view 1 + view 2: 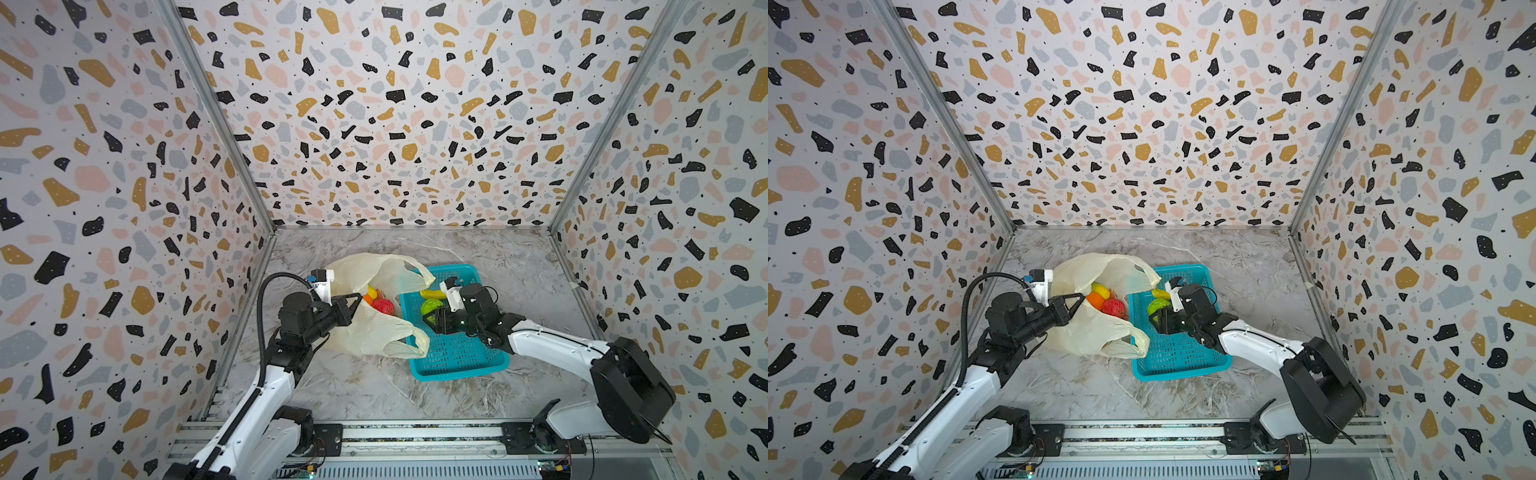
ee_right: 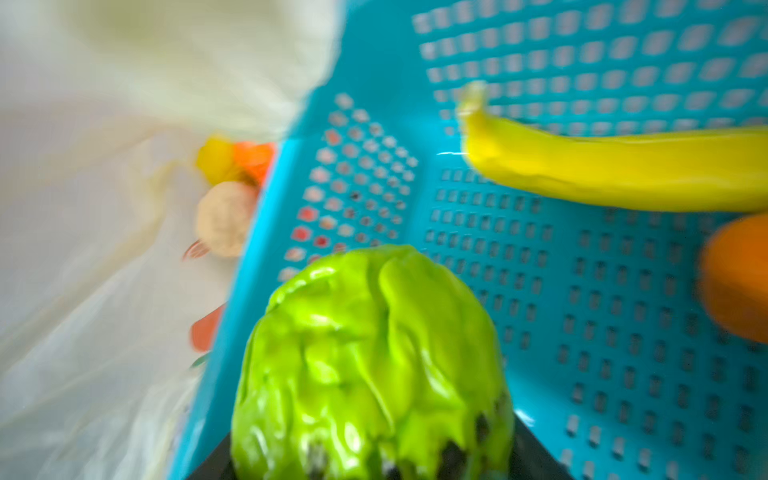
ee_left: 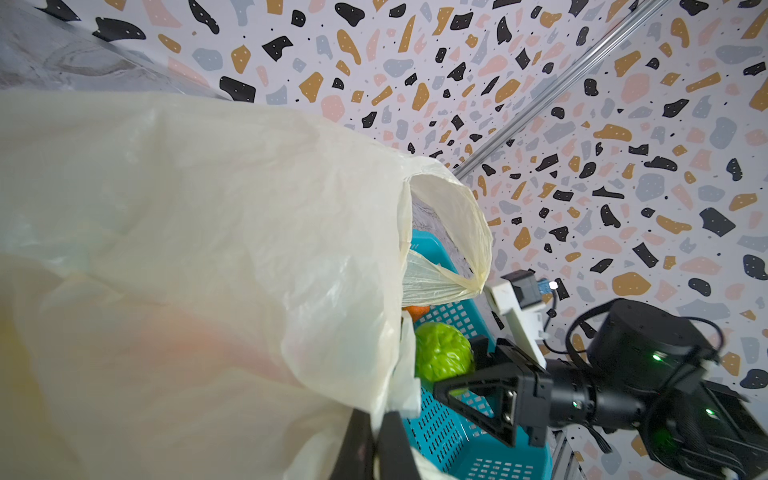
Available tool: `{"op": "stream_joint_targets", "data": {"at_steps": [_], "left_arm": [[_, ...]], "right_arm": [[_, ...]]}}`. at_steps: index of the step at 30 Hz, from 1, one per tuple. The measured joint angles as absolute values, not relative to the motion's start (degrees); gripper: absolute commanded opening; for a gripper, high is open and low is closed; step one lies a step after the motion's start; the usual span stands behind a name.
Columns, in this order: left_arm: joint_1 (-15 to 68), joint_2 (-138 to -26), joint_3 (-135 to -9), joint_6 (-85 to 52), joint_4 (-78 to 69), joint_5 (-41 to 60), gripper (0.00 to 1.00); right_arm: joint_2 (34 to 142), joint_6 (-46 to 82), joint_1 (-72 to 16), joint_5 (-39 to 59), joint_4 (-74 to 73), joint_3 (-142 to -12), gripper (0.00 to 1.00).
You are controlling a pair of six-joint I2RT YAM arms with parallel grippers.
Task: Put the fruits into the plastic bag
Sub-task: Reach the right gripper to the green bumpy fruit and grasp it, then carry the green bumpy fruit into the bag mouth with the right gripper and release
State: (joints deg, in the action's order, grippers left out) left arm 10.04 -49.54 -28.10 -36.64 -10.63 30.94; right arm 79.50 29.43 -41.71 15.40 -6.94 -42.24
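Nearest: teal basket (image 1: 457,361) on the desk (image 1: 374,399). The plastic bag (image 1: 374,332) lies just left of it, with its near handle draped over the basket rim. Right end effector (image 1: 430,316) is inside the basket, jaws clenched around the green fruit (image 1: 431,306). Left end effector (image 1: 358,297) is pinched tight on the bag's upper lip, mouth gaping toward the basket. In the mouth: bumpy red ball (image 1: 382,306), orange (image 1: 368,298), yellow piece (image 1: 372,291). Farther back in the basket: banana (image 1: 432,294).

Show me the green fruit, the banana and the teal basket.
green fruit (image 2: 374,365): right wrist view, its wrinkled middle.
banana (image 2: 623,170): right wrist view, middle of its body.
teal basket (image 1: 457,358): in a top view, its bare floor.
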Motion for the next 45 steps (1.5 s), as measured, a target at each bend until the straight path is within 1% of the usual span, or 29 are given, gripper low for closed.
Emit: {"op": "stream_joint_targets", "data": {"at_steps": [3, 6, 12, 16, 18, 19, 21, 22, 23, 25, 28, 31, 35, 40, 45], "left_arm": [[10.0, -49.9, -28.1, -36.6, -10.7, 31.0, 0.00], [10.0, -50.0, -28.1, -36.6, -10.7, 31.0, 0.00], [10.0, -49.4, -28.1, -36.5, -10.7, 31.0, 0.00], [10.0, -49.1, -28.1, -36.3, -10.7, 31.0, 0.00], [10.0, -49.1, -28.1, -36.1, -10.7, 31.0, 0.00], [10.0, -49.1, -28.1, -36.0, -10.6, 30.5, 0.00], [9.9, -49.1, -28.1, -35.9, -10.6, 30.4, 0.00], [9.9, -49.1, -28.1, -35.9, -10.6, 30.5, 0.00], [9.9, -49.1, -28.1, -35.9, -10.6, 30.5, 0.00], [9.9, -49.1, -28.1, -35.7, -10.6, 30.5, 0.00], [9.9, -49.1, -28.1, -35.7, -10.6, 30.5, 0.00], [9.9, -49.1, -28.1, -35.7, -10.6, 30.5, 0.00], [9.9, -49.1, -28.1, -35.7, -10.6, 30.5, 0.00], [10.3, -49.1, -28.1, -35.7, -10.7, 31.0, 0.00], [10.6, -49.2, -28.1, -35.7, -10.7, 31.7, 0.00]], "right_arm": [[78.3, 27.0, -46.7, 16.3, -6.8, -43.8, 0.53], [80.7, 24.6, -49.5, 17.0, -6.1, -48.5, 0.53], [93.1, 20.1, -52.3, 18.2, -5.6, -61.7, 0.56], [101.7, 18.3, -54.4, 20.5, -4.6, -68.1, 0.59], [105.4, 17.5, -55.7, 22.2, -4.0, -70.4, 0.64], [106.8, 17.3, -56.3, 23.0, -3.8, -71.2, 0.68], [108.9, 16.3, -57.4, 24.6, -3.0, -72.2, 0.82], [109.3, 16.4, -57.8, 25.1, -2.7, -72.2, 0.91], [109.4, 16.3, -58.1, 25.4, -2.2, -72.2, 0.99], [109.2, 15.6, -58.4, 25.3, -1.7, -72.2, 0.99], [107.6, 14.9, -58.6, 23.7, -1.0, -71.2, 0.99], [102.8, 14.7, -57.7, 21.2, -0.8, -67.6, 0.99], [93.3, 15.9, -55.0, 16.8, -1.3, -60.5, 0.99], [79.9, 18.2, -50.9, 8.2, -2.6, -50.7, 1.00], [70.4, 20.2, -47.3, 3.1, -3.6, -43.5, 0.97]]}}
